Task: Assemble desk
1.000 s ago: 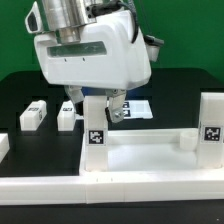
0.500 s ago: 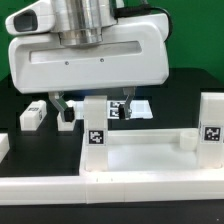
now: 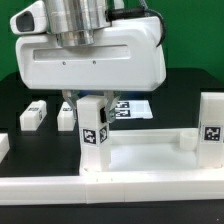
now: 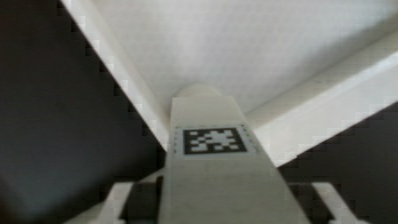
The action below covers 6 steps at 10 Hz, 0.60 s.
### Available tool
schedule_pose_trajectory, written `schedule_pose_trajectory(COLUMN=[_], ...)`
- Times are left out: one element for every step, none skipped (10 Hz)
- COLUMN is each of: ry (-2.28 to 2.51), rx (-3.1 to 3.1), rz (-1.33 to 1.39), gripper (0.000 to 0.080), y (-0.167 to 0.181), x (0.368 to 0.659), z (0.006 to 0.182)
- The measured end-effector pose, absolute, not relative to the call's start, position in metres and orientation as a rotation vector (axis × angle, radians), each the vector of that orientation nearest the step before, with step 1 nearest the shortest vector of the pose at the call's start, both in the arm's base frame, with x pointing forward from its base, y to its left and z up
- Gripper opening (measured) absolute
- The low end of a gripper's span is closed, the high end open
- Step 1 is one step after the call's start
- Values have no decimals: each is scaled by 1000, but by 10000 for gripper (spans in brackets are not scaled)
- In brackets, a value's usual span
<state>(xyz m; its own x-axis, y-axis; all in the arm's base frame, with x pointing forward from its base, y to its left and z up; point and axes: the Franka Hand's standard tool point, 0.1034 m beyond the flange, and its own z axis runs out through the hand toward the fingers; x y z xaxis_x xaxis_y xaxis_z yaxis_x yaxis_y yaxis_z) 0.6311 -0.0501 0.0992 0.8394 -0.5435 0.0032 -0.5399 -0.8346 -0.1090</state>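
Note:
The white rimmed tabletop (image 3: 150, 165) lies at the front of the exterior view. A white tagged leg (image 3: 95, 128) stands upright at its left corner. My gripper (image 3: 93, 104) hangs right over this leg, with one finger on each side of its top. In the wrist view the leg (image 4: 217, 150) fills the middle, and the fingers (image 4: 135, 202) stand against it on both sides. The gripper (image 4: 217, 208) is closed on the leg. Another tagged leg (image 3: 211, 126) stands at the tabletop's right end.
Two loose legs (image 3: 33, 116) (image 3: 66, 116) lie on the black table at the exterior view's left, and another white piece (image 3: 3, 146) shows at the left edge. The marker board (image 3: 137, 108) lies behind the gripper. A white bar (image 3: 60, 185) runs along the front.
My gripper has stayed over the leg and closed, so its fingers now grip the leg's top. The leg has turned in place, and the tabletop has not moved.

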Motion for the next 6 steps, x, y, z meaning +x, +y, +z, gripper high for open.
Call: schedule_pose_trajectory(ry=[989,1224,1395,1576,1841,2051], rx=[-2871,-2779,-2697,-2592,-2397,-2207], rz=[-45,-29,-4,36,59,74], gripper=[290,290,290,290,290,290], y=[-49,-49,-51,-52,-48,-43], x=[631,631,630,629,631,635], z=[99,100,100,101,103,105])
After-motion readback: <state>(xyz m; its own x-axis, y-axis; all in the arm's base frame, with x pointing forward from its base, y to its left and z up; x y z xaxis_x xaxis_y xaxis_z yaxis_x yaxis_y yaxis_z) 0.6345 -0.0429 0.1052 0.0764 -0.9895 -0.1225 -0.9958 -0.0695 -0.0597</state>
